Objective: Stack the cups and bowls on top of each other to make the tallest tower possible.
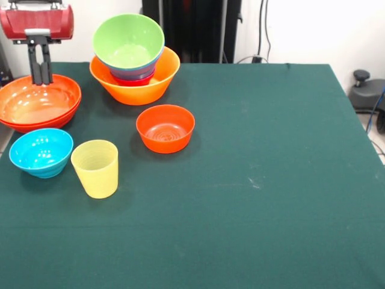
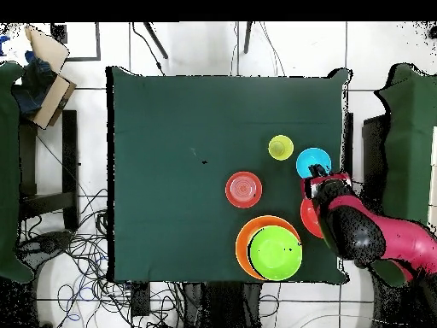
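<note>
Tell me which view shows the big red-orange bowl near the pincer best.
Front view: the red-orange bowl shows nearly whole, rim and inside, with the pincer in front of its far rim. Overhead, the arm covers most of it.

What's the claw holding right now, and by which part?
Nothing. The claw hangs with its fingers close together high above the blue bowl's edge, beside the large glossy red-orange plastic bowl, gripping no part of either that shows.

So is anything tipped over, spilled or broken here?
Nothing stands out. The lime green plastic bowl sits slightly tilted in the nested pile inside the large light-orange bowl; the pale-yellow plastic tumbler stands upright.
</note>
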Controlling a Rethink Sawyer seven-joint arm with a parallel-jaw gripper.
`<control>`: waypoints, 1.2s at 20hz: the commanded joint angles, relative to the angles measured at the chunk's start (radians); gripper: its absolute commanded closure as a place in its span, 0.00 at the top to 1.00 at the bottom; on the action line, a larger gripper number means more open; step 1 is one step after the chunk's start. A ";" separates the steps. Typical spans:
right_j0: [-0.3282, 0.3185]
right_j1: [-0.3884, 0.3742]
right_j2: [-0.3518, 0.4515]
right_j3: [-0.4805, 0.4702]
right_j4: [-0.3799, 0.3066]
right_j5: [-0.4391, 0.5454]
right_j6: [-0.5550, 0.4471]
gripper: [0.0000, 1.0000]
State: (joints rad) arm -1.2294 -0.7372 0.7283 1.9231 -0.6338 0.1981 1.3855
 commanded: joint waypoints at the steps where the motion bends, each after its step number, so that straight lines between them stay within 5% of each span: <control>1: 0.037 0.107 -0.105 0.008 -0.048 0.082 0.052 0.00; 17: -0.003 0.248 -0.208 0.016 -0.207 0.110 -0.078 0.00; 18: -0.008 0.252 -0.212 0.018 -0.219 0.108 -0.071 1.00; 24: -0.056 0.273 -0.183 0.039 -0.238 0.054 -0.060 1.00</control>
State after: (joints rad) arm -1.2895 -0.5050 0.5646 1.9343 -0.7799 0.2024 1.3855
